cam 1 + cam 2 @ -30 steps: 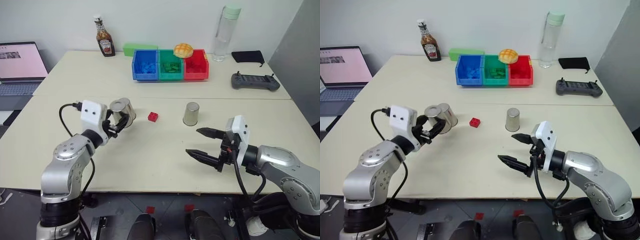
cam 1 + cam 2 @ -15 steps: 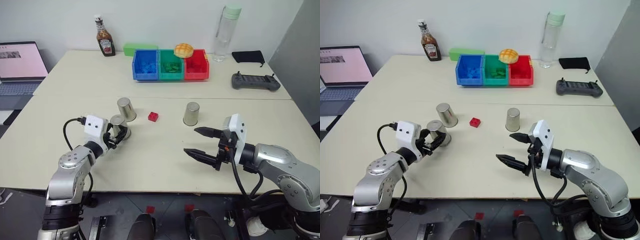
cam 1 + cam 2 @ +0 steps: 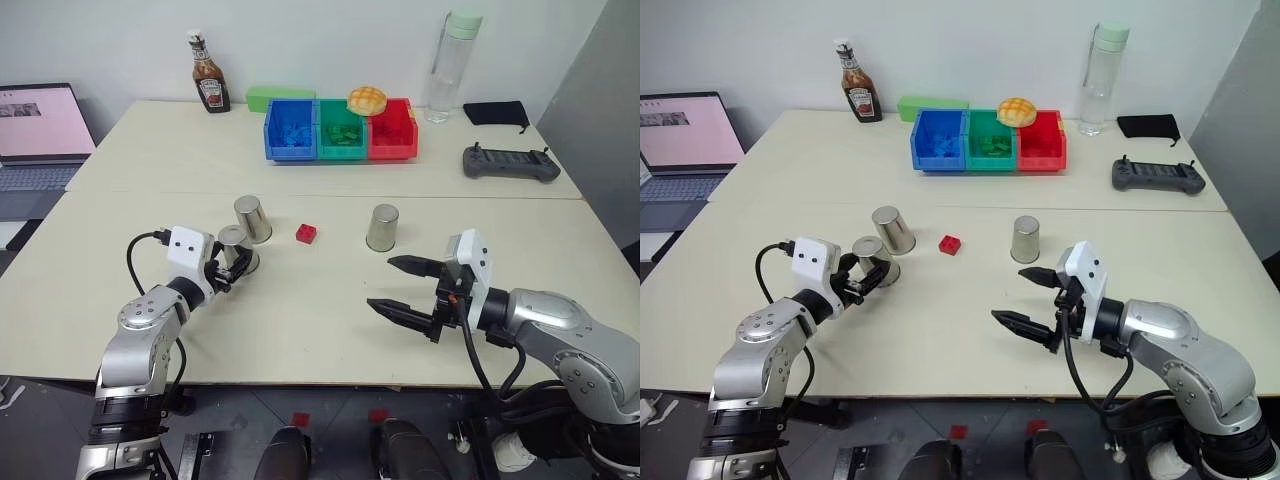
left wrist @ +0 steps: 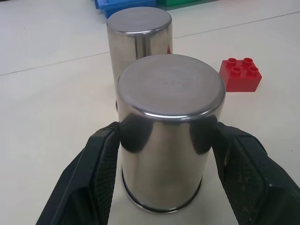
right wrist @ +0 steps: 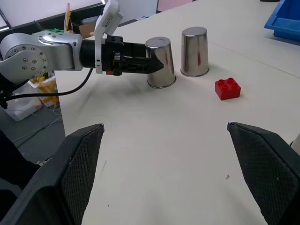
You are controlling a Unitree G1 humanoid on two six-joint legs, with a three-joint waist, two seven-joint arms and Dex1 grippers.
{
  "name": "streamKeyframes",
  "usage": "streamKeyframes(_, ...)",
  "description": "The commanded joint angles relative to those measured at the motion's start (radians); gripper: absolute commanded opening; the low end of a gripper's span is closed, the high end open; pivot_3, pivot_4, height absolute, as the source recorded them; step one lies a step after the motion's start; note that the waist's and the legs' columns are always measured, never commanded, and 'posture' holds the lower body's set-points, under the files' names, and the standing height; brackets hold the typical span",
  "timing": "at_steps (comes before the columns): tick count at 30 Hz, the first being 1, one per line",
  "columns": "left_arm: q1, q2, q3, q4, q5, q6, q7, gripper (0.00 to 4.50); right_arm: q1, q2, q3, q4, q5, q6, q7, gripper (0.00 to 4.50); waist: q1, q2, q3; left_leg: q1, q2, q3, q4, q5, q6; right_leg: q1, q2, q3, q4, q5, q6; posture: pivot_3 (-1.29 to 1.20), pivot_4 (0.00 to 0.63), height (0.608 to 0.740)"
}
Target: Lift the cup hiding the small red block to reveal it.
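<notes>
Left end effector (image 3: 232,268) clenched around the upside-down cup (image 3: 236,250) on the table (image 3: 300,320); small red block (image 3: 306,234) exposed right of it; right end effector (image 3: 402,288) released.

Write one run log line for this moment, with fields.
left gripper: shut on cup, standing on table | right gripper: open, empty | red block: uncovered

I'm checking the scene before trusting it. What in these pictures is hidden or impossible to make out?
- Insides of all three upside-down shiny silver metal cups: the one in the left gripper, its neighbour cup and the far cup; their own walls hide whatever lies beneath.
- Contents of the blue, green and red storage bins: too small in the head views.
- Laptop: cut off by the left edge.
- Far cup in the right wrist view: cut off at the edge.
</notes>
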Motion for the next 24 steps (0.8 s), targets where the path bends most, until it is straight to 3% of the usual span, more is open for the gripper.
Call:
streamKeyframes(1, -0.003, 0.016, 0.007, -0.021, -0.001, -0.007, -0.003, 2.73, 0.000, -0.004, -0.017, -0.029, 0.005, -0.023, 0.008, 4.50, 0.000, 0.000, 0.000, 0.000, 0.000, 0.000, 0.000, 0.000, 0.000, 0.000, 0.000, 0.000, 0.000, 0.000, 0.000, 0.00, 0.150, 0.740)
streamKeyframes(4, 0.000, 0.017, 0.008, -0.027, -0.003, -0.002, -0.003, 2.73, 0.000, -0.005, -0.018, -0.030, 0.006, -0.023, 0.009, 4.50, 0.000, 0.000, 0.000, 0.000, 0.000, 0.000, 0.000, 0.000, 0.000, 0.000, 0.000, 0.000, 0.000, 0.000, 0.000, 0.00, 0.150, 0.740)
streamKeyframes(6, 0.001, 0.018, 0.012, -0.034, -0.010, 0.002, -0.006, 3.43, -0.001, -0.004, -0.016, -0.031, 0.006, -0.021, 0.007, 4.50, 0.000, 0.000, 0.000, 0.000, 0.000, 0.000, 0.000, 0.000, 0.000, 0.000, 0.000, 0.000, 0.000, 0.000, 0.000, 0.00, 0.150, 0.740)
streamKeyframes(12, 0.008, 0.023, 0.024, -0.062, -0.031, 0.022, -0.010, 4.43, 0.000, -0.005, -0.017, -0.033, 0.007, -0.020, 0.007, 4.50, 0.000, 0.000, 0.000, 0.000, 0.000, 0.000, 0.000, 0.000, 0.000, 0.000, 0.000, 0.000, 0.000, 0.000, 0.000, 0.00, 0.150, 0.740)
streamKeyframes(24, 0.031, 0.040, 0.060, -0.161, -0.067, 0.053, 0.008, 4.49, 0.010, -0.008, -0.016, -0.023, 0.000, -0.040, 0.019, 4.50, 0.000, 0.000, 0.000, 0.000, 0.000, 0.000, 0.000, 0.000, 0.000, 0.000, 0.000, 0.000, 0.000, 0.000, 0.000, 0.00, 0.150, 0.740)
